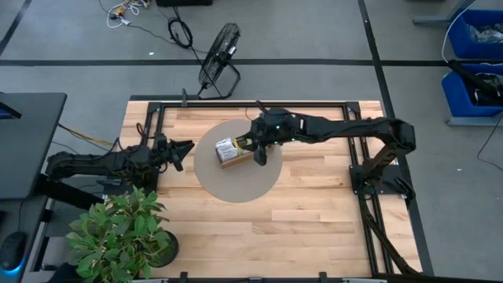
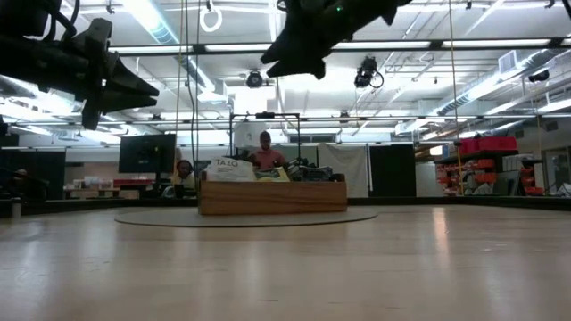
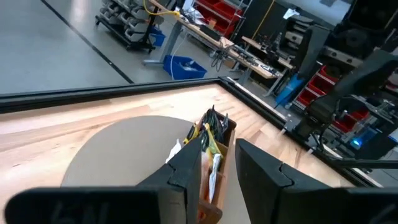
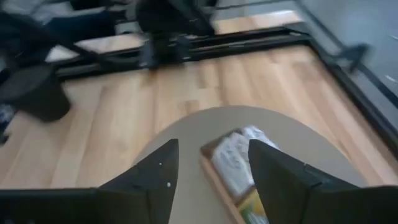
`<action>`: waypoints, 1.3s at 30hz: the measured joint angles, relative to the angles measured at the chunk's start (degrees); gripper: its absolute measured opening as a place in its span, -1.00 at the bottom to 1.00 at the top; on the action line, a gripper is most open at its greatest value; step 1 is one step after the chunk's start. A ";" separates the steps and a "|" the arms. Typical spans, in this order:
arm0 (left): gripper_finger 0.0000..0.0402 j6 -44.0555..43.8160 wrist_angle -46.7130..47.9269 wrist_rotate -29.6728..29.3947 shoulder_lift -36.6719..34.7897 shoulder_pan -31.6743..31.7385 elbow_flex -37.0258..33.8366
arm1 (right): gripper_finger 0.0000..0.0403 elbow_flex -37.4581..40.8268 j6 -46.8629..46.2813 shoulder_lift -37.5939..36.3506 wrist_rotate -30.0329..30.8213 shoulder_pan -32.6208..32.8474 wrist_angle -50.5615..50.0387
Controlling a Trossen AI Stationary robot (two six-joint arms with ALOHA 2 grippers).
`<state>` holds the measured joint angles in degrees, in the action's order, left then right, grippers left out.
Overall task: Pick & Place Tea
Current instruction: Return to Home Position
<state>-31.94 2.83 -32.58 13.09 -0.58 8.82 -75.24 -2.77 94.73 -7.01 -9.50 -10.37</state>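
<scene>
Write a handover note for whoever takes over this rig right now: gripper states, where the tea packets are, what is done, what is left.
The left gripper is open and empty, raised just left of the round mat.
The right gripper is open and empty, raised above the right end of the wooden tray.
Every one of the tea packets in view stands in the tray, on the mat.
Done: sorting looks finished.
Left: probably only drawing the right gripper back from the tray.
</scene>
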 joint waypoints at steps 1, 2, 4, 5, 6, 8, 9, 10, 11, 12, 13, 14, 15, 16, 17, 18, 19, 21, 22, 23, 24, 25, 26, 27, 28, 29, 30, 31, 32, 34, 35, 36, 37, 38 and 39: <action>-0.49 0.00 0.03 0.00 -0.01 0.00 0.02 | -0.02 0.00 -1.22 -0.52 1.57 0.18 -0.75; -0.49 0.00 -0.01 0.01 -0.01 0.01 0.02 | -0.03 0.00 -1.53 -1.10 2.12 0.35 -1.93; -0.49 0.09 0.02 0.00 -0.01 0.00 0.02 | -0.06 0.09 -0.23 -2.82 1.84 0.76 -4.54; -0.49 0.11 0.04 -0.01 -0.01 0.00 0.01 | -0.07 0.09 0.96 -3.82 1.55 1.11 -5.07; -0.49 0.13 0.09 -0.10 -0.01 0.00 0.02 | -0.07 0.09 2.29 -4.79 1.01 1.46 -5.57; -0.49 0.17 0.24 0.24 0.01 0.00 0.02 | -0.08 0.09 4.65 -6.58 0.11 1.92 -5.43; -0.49 0.28 0.41 0.95 0.01 0.02 0.01 | -0.08 0.09 4.74 -7.14 -0.23 2.04 -4.95; -0.49 0.62 0.51 1.41 0.01 0.02 0.00 | -0.08 0.09 4.68 -7.58 -0.23 2.14 -4.25; -0.49 1.86 0.55 1.51 0.01 0.00 0.02 | -0.08 0.09 4.53 -7.89 -0.18 2.13 -3.77; -0.49 2.85 0.54 1.54 0.01 -0.02 0.02 | -0.08 0.09 4.55 -8.19 -0.07 2.11 -3.18; -0.49 3.78 0.56 1.64 0.01 -0.02 0.01 | -0.08 0.12 4.55 -8.51 -0.06 2.08 -2.66; -0.49 4.06 0.49 1.63 0.01 -0.02 0.01 | -0.08 0.55 4.42 -8.83 -0.31 2.07 -1.34; -0.49 4.14 0.03 1.60 0.01 -0.02 0.00 | -0.08 1.36 3.72 -9.36 -1.05 2.07 0.75; -0.49 4.18 -0.75 1.60 0.01 -0.02 0.00 | -0.08 2.67 2.49 -10.16 -1.90 2.10 2.95; -0.49 4.20 -1.57 1.60 -0.01 -0.02 0.00 | -0.08 4.33 1.06 -11.03 -2.70 2.11 6.31; -0.49 4.22 -1.95 1.60 -0.01 -0.02 0.02 | -0.08 6.20 0.23 -12.14 -3.02 2.13 9.77; -0.49 4.22 -1.99 1.60 -0.01 -0.02 0.02 | -0.08 8.21 -0.04 -13.49 -3.01 2.18 12.33; -0.49 4.80 -2.00 1.67 -0.01 -0.01 0.01 | -0.08 11.94 -1.16 -16.55 -2.86 2.19 15.93; -0.49 5.65 -2.08 1.93 -0.01 -0.02 0.01 | -0.08 13.78 -1.54 -18.02 -2.56 2.17 17.13; -0.49 7.02 -2.25 2.52 -0.01 -0.02 0.02 | -0.08 15.38 -1.90 -19.64 -2.42 2.16 17.73; -0.49 8.62 -2.48 3.22 -0.01 -0.02 0.00 | -0.08 16.92 -1.97 -21.28 -2.42 2.12 17.40; -0.49 10.08 -2.65 3.80 -0.01 -0.02 0.02 | -0.08 18.12 -2.00 -22.79 -2.44 2.08 17.38; -0.49 11.42 -2.68 4.35 -0.01 -0.02 0.00 | -0.08 19.18 -2.42 -24.35 -2.38 2.08 17.40; -0.49 12.97 -2.55 4.42 0.01 -0.04 0.00 | -0.08 20.36 -2.82 -25.94 -1.96 2.08 16.95; -0.49 14.46 -2.56 4.44 0.01 -0.04 0.01 | -0.08 21.39 -3.06 -27.44 -0.93 2.18 17.34; -0.49 14.72 -2.88 4.47 0.01 -0.04 0.00 | -0.08 22.63 -3.28 -29.07 1.04 2.42 17.51; -0.49 14.90 -3.28 4.43 0.01 -0.04 0.00 | -0.08 23.97 -3.36 -30.68 3.52 2.78 17.33; -0.49 15.12 -3.67 4.40 0.00 -0.04 0.02 | -0.08 25.13 -3.28 -32.19 5.96 3.10 17.78; -0.49 15.56 -3.98 4.42 -0.01 -0.02 0.01 | -0.08 26.57 -3.40 -33.82 8.16 3.35 17.78; -0.49 16.62 -5.04 4.43 0.01 -0.04 0.00 | -0.08 29.09 -4.27 -36.91 10.56 3.60 17.78; -0.49 17.43 -5.97 4.53 0.01 -0.04 0.00 | -0.08 30.58 -4.41 -38.64 10.99 3.69 17.65; -0.49 17.66 -6.60 4.79 -0.03 -0.04 0.00 | -0.08 31.84 -4.48 -40.18 11.15 3.77 17.49; -0.49 18.04 -7.21 5.26 -0.02 -0.03 0.00 | -0.08 32.97 -4.50 -41.76 11.07 3.95 17.46; -0.49 18.22 -7.52 5.49 -0.01 -0.02 0.00 | -0.08 34.42 -4.50 -43.17 11.07 4.12 17.16; -0.49 18.22 -7.79 5.49 -0.01 -0.03 0.00 | -0.08 35.62 -4.57 -44.36 10.97 4.23 17.15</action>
<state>-13.73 -4.96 -27.09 13.08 -0.61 8.82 -39.62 -7.33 50.37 3.95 -5.27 6.78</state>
